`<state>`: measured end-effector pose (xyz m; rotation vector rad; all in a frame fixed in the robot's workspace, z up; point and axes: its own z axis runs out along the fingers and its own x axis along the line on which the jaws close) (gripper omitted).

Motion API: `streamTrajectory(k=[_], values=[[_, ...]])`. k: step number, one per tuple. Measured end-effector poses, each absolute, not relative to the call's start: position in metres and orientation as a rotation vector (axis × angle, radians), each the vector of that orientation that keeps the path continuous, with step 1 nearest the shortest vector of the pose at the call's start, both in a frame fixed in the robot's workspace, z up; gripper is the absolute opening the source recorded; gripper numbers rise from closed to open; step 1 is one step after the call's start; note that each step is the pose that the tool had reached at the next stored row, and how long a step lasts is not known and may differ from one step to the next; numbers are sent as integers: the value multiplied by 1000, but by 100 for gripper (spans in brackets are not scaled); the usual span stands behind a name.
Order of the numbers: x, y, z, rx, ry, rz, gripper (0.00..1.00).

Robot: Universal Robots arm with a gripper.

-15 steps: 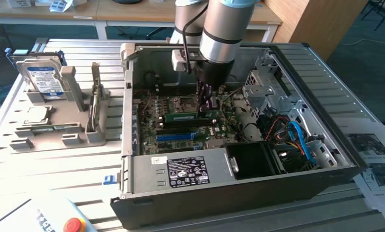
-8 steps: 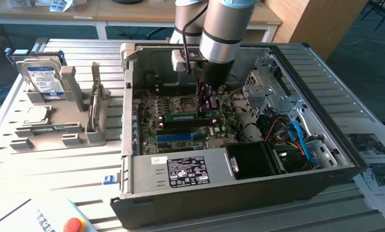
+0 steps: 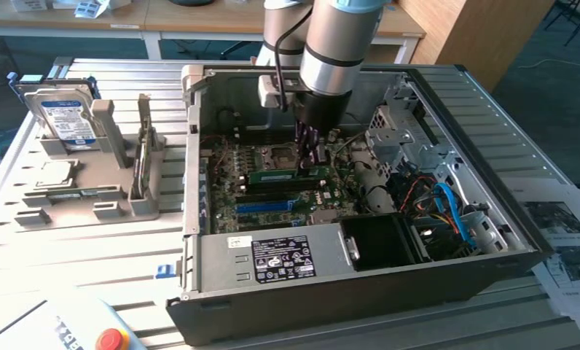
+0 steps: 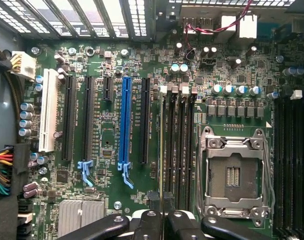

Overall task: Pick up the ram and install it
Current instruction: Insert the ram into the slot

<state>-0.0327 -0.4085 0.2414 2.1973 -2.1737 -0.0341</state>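
The slatted table (image 3: 106, 248) carries everything, and on it the open computer case (image 3: 368, 292) lies on its side; I place the rest by that case. My arm (image 3: 331, 51) comes down into the case from above, near its middle. The motherboard (image 4: 156, 65) covers the floor of the case, green and crowded with parts. Outside the case, on the exterior view's left, a grey holder (image 3: 86, 204) stands on the table with a hard drive (image 3: 65, 117) upright in it and a tall expansion card set on edge in the part of the holder nearest the case wall. Inside the case, on the board, a blue slot (image 4: 125, 120) runs among black ones, and a metal-framed processor socket (image 4: 235, 172) sits just beside a row of black memory slots (image 4: 179, 145). The ram (image 3: 280, 176) is inside the case under my wrist: a long, thin, narrow green board with small dark chips along its face in the exterior view, and only a pale, thin edge in the wrist view. It runs lengthwise along the memory slots, at the side of the row away from the socket. Whether it touches a slot I cannot tell. My pincer (image 4: 162, 199) is clamped on the ram, one dark fingertip on each face.
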Motion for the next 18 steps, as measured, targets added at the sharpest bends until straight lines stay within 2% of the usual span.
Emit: streamTrajectory(k=[18], values=[[-34,-408,235,2198,-2174,-33,12]])
